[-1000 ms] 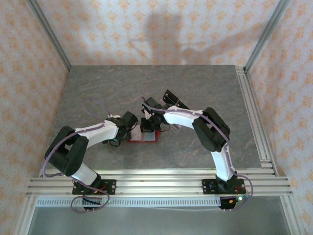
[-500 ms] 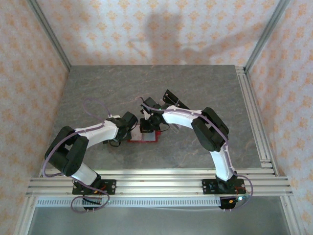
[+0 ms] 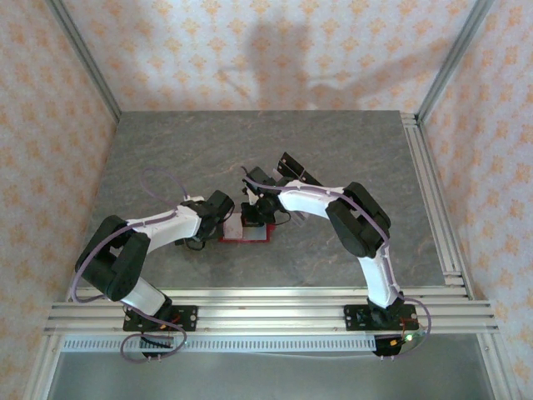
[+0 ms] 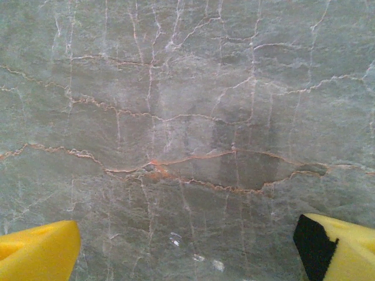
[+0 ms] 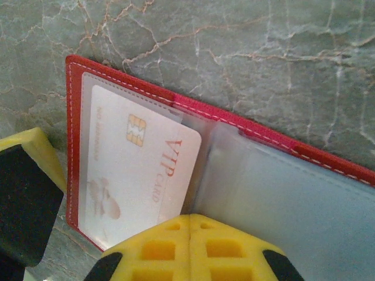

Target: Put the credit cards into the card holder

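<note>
Top external: Both arms are reaching in toward the middle of the grey marbled table (image 3: 166, 158). The red card holder (image 3: 252, 236) is lying open and flat there. The right gripper (image 3: 251, 218) is pointing down over it, and the left gripper (image 3: 214, 227) is hanging just to its left. A black flat object (image 3: 296, 169) is lying further back, beside the right arm; what it is cannot be told.

Left wrist: The left gripper (image 4: 187, 257) is looking straight down at bare table (image 4: 187, 117). Its yellow fingertips (image 4: 38, 253) are standing far apart at the two bottom corners, holding nothing.

Right wrist: The card holder (image 5: 234, 123) is lying open with its pale inside facing up, red stitched border running along the far and left edges. One credit card (image 5: 137, 170), pale pink with a chip and "VIP CARD" lettering, is sitting in the left clear pocket (image 5: 88, 146). The right gripper (image 5: 190, 225) is showing its yellow fingers pressed together, tips resting at the card's near edge by the fold; whether they are touching it cannot be told. A yellow fingertip of the left gripper, with a black face (image 5: 26, 193), is standing just left of the holder.
</note>
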`<action>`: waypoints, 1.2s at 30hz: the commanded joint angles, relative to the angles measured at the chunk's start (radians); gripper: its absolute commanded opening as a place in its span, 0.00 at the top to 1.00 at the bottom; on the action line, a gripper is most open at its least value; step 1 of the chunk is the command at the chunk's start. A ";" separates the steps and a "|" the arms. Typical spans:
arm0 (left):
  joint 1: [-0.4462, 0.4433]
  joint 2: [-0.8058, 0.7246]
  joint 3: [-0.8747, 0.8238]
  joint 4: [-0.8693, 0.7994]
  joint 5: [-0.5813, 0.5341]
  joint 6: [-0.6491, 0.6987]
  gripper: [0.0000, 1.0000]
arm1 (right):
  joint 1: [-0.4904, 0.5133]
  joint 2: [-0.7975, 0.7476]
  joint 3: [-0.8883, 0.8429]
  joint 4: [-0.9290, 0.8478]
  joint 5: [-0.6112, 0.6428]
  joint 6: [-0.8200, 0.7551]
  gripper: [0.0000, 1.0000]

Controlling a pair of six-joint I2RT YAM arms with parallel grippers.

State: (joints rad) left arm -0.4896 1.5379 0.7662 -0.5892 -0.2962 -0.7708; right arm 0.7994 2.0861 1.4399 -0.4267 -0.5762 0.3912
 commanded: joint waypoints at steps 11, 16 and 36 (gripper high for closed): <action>0.007 0.040 -0.035 0.017 0.015 -0.019 0.03 | 0.012 0.050 0.108 -0.082 -0.035 -0.047 1.00; 0.006 0.041 -0.035 0.020 0.016 -0.016 0.04 | 0.018 0.067 0.136 -0.099 -0.041 -0.049 1.00; 0.033 -0.073 0.047 -0.088 -0.029 0.007 0.02 | 0.013 -0.086 0.075 -0.089 0.015 -0.049 1.00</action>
State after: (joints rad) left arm -0.4751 1.5089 0.7689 -0.6094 -0.2890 -0.7765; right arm 0.8215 2.0865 1.5532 -0.5232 -0.6056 0.3393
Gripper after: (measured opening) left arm 0.977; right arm 0.041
